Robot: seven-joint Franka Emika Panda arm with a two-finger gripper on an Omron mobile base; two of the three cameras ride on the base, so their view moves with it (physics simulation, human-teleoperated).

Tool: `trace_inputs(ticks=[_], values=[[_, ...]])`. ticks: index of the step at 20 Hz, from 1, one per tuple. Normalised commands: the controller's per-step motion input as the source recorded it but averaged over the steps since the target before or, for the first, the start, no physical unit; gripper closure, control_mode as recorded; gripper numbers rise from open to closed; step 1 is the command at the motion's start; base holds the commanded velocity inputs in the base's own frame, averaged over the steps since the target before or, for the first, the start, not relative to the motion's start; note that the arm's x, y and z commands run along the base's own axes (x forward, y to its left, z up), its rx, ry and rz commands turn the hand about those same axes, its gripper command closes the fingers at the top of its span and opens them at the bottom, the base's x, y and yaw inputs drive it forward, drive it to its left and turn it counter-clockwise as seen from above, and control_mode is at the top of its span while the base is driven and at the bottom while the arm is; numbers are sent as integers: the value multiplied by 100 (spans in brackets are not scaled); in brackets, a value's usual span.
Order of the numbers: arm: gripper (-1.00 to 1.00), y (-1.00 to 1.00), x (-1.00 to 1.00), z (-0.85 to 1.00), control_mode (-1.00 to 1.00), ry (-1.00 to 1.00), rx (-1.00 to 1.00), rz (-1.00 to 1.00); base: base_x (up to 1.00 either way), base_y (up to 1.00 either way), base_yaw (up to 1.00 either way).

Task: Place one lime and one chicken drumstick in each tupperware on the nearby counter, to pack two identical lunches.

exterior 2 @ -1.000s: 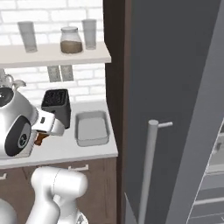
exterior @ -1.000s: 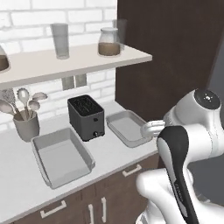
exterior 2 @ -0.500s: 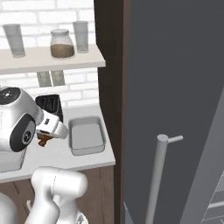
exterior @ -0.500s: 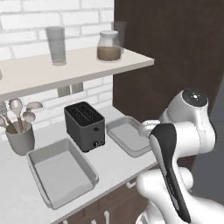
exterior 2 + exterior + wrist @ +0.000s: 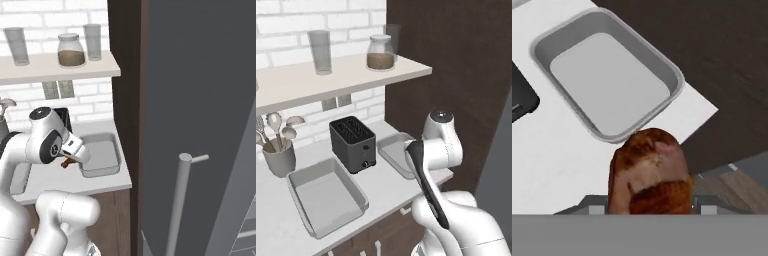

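Note:
My gripper (image 5: 649,202) is shut on a browned chicken drumstick (image 5: 648,172), whose bulk hides the fingertips. It hangs over the pale counter (image 5: 552,160), just short of the near rim of an empty tupperware (image 5: 607,75). The right base view has the drumstick (image 5: 64,164) poking out under the white hand, left of that tupperware (image 5: 102,150). In the left base view the arm covers part of this right tupperware (image 5: 390,150). The second tupperware (image 5: 326,192) lies empty left of the toaster.
A black toaster (image 5: 353,142) stands between the two trays. A grey utensil cup (image 5: 278,159) sits at the back left. Above runs a wall shelf (image 5: 346,70) with a glass and a jar. A dark tall cabinet (image 5: 200,75) bounds the counter's right end.
Both base views have shifted, so the base has driven and the counter end now looks nearer. The drumstick has stayed in the shut gripper, still left of the right tupperware.

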Motion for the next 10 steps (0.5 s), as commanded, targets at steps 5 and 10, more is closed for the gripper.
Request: trace_inputs(ticks=[5,10], values=[[100,0,100,-75,-100,29,1,2,0,0,0],[100,0,92,-10,-100,29,-2,12,0,0,0]])
